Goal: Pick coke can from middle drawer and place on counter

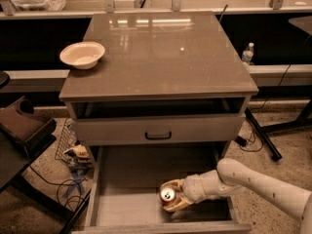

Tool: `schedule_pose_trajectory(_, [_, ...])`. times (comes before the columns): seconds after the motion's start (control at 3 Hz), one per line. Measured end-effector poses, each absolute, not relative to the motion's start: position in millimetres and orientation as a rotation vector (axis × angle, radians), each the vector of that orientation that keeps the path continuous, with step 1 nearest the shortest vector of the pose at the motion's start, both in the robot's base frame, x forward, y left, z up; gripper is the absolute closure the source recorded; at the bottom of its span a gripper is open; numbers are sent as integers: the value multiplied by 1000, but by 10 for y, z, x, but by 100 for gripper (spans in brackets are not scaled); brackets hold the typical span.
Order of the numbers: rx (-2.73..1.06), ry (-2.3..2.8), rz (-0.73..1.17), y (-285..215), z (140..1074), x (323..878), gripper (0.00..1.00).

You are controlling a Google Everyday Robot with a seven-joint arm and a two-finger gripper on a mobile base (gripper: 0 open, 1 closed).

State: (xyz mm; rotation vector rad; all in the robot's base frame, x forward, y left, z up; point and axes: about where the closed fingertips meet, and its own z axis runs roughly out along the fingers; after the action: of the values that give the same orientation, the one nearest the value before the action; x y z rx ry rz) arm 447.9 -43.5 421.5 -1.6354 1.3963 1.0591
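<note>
Gripping: the robot's cream two-fingered hand point(171, 198) reaches in from the right, its fingers closed around the small red coke can with a silver top point(168, 195).
Can position: low in the wide pale-grey middle drawer point(122, 206), right of centre, near the front edge; whether it rests on the floor or is lifted I cannot tell.
Handling: judged light, thin-walled and smooth; it could dent or slip, so a moderate hold across the round body suits.
Destination: the glossy grey-brown surface point(161, 52) on top of the cabinet, well above the hand.
In the way: nothing straight above; the grey drawer front with a black handle point(158, 129) stands behind the can.
Nearby: a white bowl point(82, 54) sits at the surface's left edge; a clear water bottle point(248, 53) stands beyond on the right.
</note>
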Motion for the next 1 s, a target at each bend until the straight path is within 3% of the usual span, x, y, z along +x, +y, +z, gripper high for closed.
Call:
schedule_pose_trajectory(0.33, [-1636,1396,1060,-430,4214,4477,100])
schedule_pose_trajectory(1.0, [-1662,1406,1136,-607,5200,4558,100])
